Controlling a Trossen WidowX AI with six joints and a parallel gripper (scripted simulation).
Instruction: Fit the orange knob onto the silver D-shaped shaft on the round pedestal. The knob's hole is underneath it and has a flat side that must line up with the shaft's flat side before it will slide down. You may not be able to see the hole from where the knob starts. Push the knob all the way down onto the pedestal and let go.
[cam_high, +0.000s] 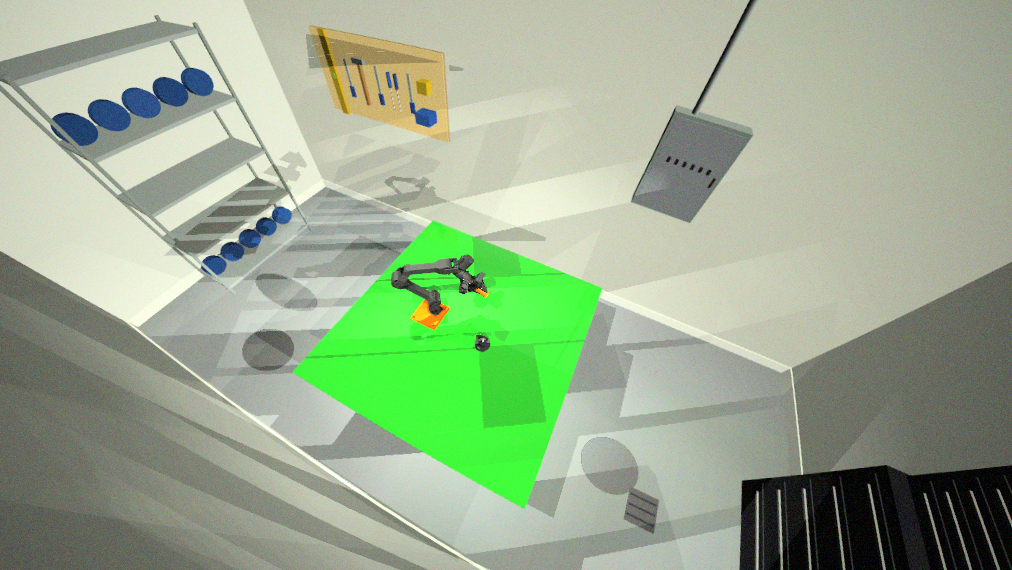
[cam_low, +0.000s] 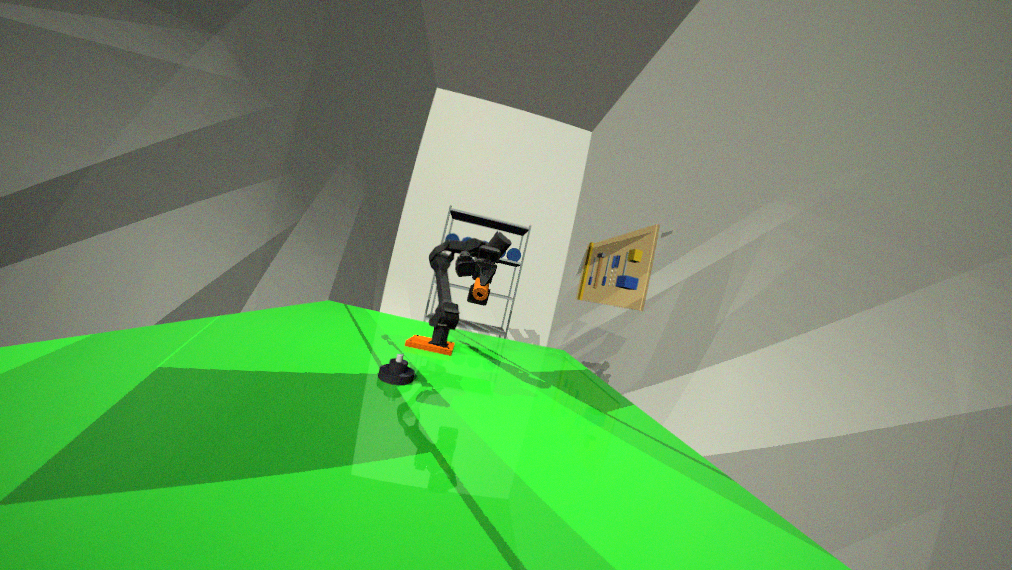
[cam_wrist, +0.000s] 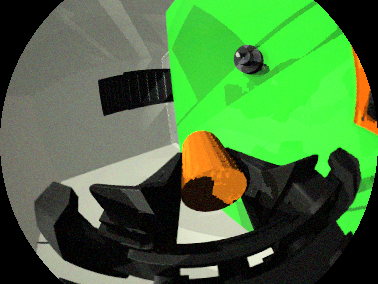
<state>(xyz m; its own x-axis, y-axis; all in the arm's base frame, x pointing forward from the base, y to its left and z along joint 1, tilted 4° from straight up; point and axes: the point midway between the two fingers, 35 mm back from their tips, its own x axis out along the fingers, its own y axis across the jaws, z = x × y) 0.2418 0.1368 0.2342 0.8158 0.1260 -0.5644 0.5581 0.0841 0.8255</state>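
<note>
My gripper (cam_high: 480, 288) (cam_low: 479, 283) (cam_wrist: 202, 154) is shut on the orange knob (cam_high: 483, 292) (cam_low: 483, 286) (cam_wrist: 200, 147), held high above the mat with one fingertip on each side. The knob is tipped over, and one end with a dark hole faces the exterior view. The hole's flat side is too small to make out. The round dark pedestal (cam_high: 483, 346) (cam_low: 394, 376) (cam_wrist: 255, 65) stands on the mat, well apart from the knob. Its silver shaft (cam_low: 399, 358) points up, with nothing on it. The side that its flat faces cannot be told.
The arm's orange base plate (cam_high: 423, 316) (cam_low: 423, 344) (cam_wrist: 360, 100) is on the green mat (cam_high: 396, 382) (cam_low: 601, 495) (cam_wrist: 300, 115), near the pedestal. A shelf rack (cam_high: 169, 116) and a tool board (cam_high: 430, 67) (cam_low: 643, 283) are farther off.
</note>
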